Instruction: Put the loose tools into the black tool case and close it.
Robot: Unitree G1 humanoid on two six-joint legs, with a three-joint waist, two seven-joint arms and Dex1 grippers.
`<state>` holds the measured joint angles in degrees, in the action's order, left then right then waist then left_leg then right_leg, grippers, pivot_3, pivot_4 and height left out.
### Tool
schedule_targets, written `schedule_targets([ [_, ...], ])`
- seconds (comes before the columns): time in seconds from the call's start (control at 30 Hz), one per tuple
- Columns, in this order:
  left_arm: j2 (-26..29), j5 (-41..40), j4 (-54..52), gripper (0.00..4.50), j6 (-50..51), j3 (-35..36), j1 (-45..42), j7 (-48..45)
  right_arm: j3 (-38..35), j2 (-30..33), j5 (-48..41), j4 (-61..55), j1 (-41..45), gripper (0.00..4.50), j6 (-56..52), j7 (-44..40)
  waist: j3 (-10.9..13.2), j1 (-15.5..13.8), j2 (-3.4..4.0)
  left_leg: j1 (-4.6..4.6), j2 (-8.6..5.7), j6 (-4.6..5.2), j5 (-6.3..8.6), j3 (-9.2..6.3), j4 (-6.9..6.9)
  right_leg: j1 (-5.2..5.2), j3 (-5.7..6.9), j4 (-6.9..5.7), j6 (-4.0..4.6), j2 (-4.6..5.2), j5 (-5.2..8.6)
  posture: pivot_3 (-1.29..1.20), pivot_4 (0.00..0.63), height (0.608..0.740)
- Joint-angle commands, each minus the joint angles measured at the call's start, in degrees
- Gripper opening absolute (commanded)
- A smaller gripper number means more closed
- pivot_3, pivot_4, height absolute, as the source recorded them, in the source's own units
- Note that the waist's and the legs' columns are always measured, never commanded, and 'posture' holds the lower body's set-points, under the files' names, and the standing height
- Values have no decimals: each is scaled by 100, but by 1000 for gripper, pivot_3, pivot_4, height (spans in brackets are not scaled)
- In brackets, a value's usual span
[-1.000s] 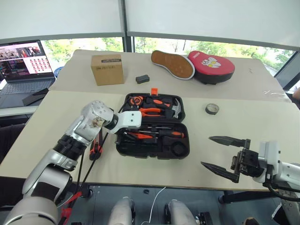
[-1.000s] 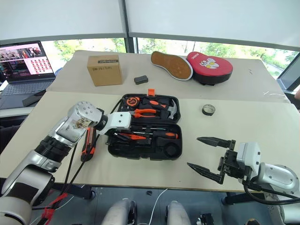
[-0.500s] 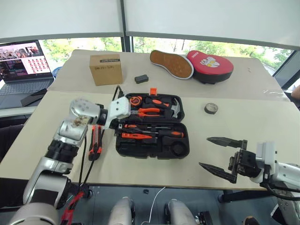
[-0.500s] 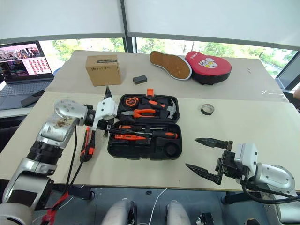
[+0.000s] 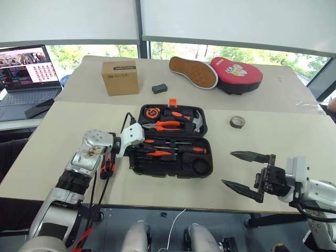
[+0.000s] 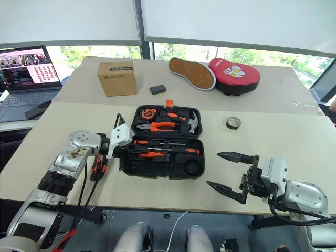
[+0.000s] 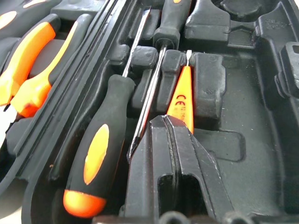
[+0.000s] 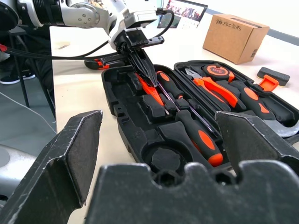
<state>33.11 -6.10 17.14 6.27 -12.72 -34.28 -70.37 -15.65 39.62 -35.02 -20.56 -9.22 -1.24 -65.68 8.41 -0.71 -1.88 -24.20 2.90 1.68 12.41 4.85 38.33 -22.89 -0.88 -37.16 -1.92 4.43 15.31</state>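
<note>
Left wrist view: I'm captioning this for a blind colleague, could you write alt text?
The left gripper, its fingers shut, presses on the slim orange tester screwdriver inside the open black tool case. Beside it lie two orange-and-black-handled screwdrivers in moulded slots, with orange-handled pliers in the case's other half.

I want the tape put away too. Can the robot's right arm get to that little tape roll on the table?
Probably yes. The tape roll lies alone on bare table, beyond the open right gripper, with nothing between them. It would have to stretch forward, though.
</note>
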Motion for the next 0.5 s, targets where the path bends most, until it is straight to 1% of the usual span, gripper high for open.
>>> schedule_targets([
  [0.03, 24, 206, 43, 33, -109, -229, 193, -45, -50, -34, -39, -86, 31, 4500, 75, 29, -1, 0, 0, 3, 0, 0, 0, 0, 0, 5, 0, 0, 0, 0, 0, 0, 150, 740],
  [0.17, 81, 213, -138, 33, -161, -163, 423, 77, -73, -59, -8, -52, 55, 4500, 134, 44, -3, 4, 3, 21, 1, 1, 1, 0, -2, 25, 1, 5, 0, 0, 0, 0, 150, 740],
  [0.23, 28, 71, -93, 33, -178, 38, 439, 200, -82, -90, 33, 3, 62, 4500, 202, 38, -4, 4, 5, 40, 2, 1, 2, 0, -3, 44, 0, 6, 0, 1, 1, 0, 150, 740],
  [0.33, -66, -556, -191, 33, -34, 670, 419, 371, -182, -176, 16, 164, 90, 4500, 333, 62, -3, 5, 4, 56, 3, 2, 2, 1, -4, 57, 1, 6, 1, 2, 0, 0, 150, 740],
  [0.4, 17, -941, -393, 33, -37, 1138, 524, 411, -272, -181, 2, 325, 80, 4500, 448, -18, -3, 21, 3, 54, 6, 2, 2, -3, -4, 54, 1, 5, 1, 1, 0, 0, 150, 740],
  [0.43, 81, -1112, -533, 527, -24, 1377, 624, 449, -313, -170, -3, 403, 63, 4500, 506, -73, -2, 31, 3, 53, 7, 2, 2, -6, -4, 52, 0, 5, 1, 1, 0, 0, 150, 740],
  [0.47, 121, -1214, -627, 649, -10, 1522, 695, 475, -335, -162, -5, 455, 54, 4500, 547, -109, -1, 38, 2, 49, 7, 2, 2, -10, -5, 49, -2, 5, 1, 1, 0, 0, 150, 740],
  [0.5, 202, -1384, -789, 1025, 142, 1657, 809, 421, -358, -153, -11, 495, 37, 4500, 578, -145, -1, 38, 2, 46, 9, 2, 2, -12, -5, 46, -1, 5, 1, 1, 0, 0, 150, 740],
])
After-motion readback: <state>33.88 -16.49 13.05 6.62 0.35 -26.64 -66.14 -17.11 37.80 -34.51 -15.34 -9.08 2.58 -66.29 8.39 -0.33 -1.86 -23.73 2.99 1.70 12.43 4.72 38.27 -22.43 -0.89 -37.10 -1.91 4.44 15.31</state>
